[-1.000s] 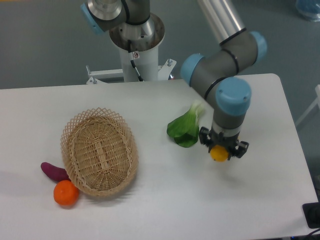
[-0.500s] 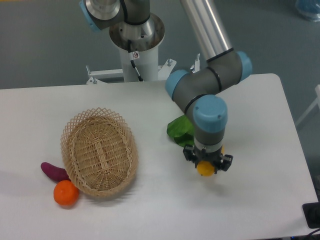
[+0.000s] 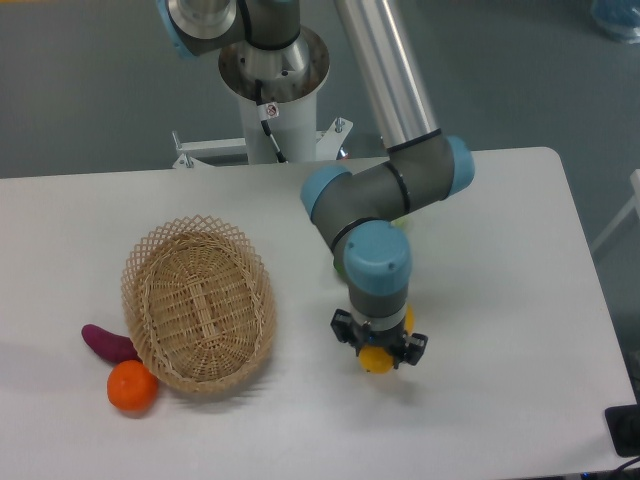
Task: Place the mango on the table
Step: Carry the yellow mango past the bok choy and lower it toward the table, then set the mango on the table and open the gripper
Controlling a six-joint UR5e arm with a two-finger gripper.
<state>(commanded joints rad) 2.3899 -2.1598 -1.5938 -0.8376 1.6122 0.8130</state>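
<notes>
Mango (image 3: 377, 360) shows only as a small yellow-orange bulge poking out under the gripper (image 3: 379, 352) and a bit more at the right side of the wrist, smooth skin, no marks visible; most of the fruit is hidden by the wrist above it, so its full shape can't be read. Gripper fingers are dark, one each side of the fruit, closed onto it, so it's gripping the mango. Can't tell whether the fruit touches the table (image 3: 520, 300) or hangs just over it; a soft shadow sits right beneath.

Single cam view, looking down at an angle. Arm: silver tube comes down from top centre, grey elbow w/ blue caps, then a blue-capped wrist pointing straight down over the table's middle, a bit right of centre.

Basket (image 3: 199, 300), oval wicker, sits on the left half of the table, well apart from the gripper. Nothing seen inside it. Sweet potato (image 3: 108, 343), purple, lies against the basket's lower-left rim. Orange (image 3: 132, 386) is just below that, near the front-left edge, touching or nearly touching both basket and potato.

Green leaf (image 3: 340, 268): only a thin sliver shows at the left side of the wrist and a bit of pale stalk at the right, rest blocked by the arm.

Table is white w/ rounded corners. Robot base (image 3: 272, 70), white pedestal w/ a metal flange, stands behind the far edge. Floor around is grey. Dark object (image 3: 625, 430) at lower-right edge of frame, cut off, can't ID it.
</notes>
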